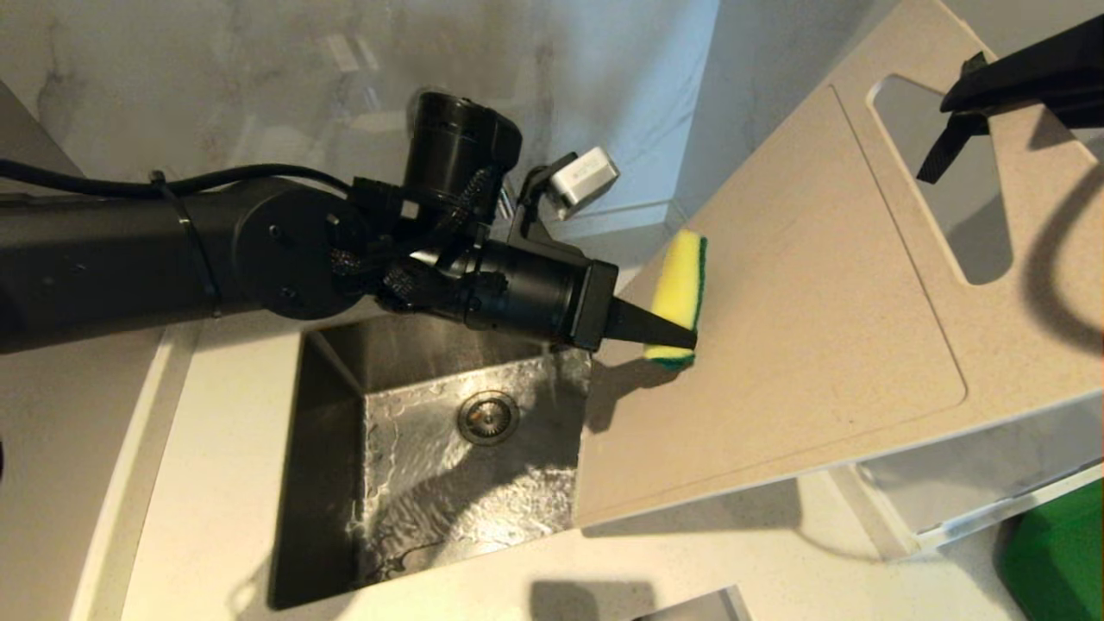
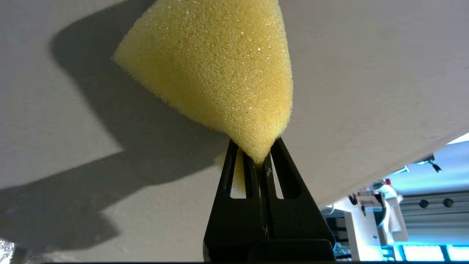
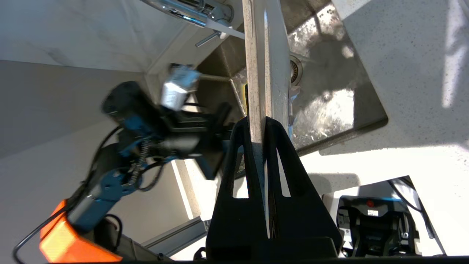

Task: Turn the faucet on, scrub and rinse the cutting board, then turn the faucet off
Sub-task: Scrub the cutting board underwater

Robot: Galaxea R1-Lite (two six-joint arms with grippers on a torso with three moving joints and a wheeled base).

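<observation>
The cream cutting board point(image 1: 819, 328) hangs tilted over the right side of the sink point(image 1: 328, 431). My right gripper point(image 1: 966, 99) is shut on its edge beside the handle cut-out, and the right wrist view shows that right gripper point(image 3: 257, 123) clamping the thin board point(image 3: 258, 73) edge-on. My left gripper point(image 1: 681, 335) is shut on a yellow-and-green sponge point(image 1: 679, 285), which is pressed against the board's face near its left edge. In the left wrist view the sponge point(image 2: 220, 73) fills the space ahead of the left gripper point(image 2: 257, 146). The chrome faucet point(image 3: 179, 10) shows only in the right wrist view. The sink floor is wet.
A white countertop point(image 1: 216, 483) surrounds the steel sink, whose drain point(image 1: 488, 417) sits mid-basin. A clear acrylic rack point(image 1: 949, 500) stands under the board's right end, with something green point(image 1: 1061, 561) at the bottom right. A marble wall rises behind.
</observation>
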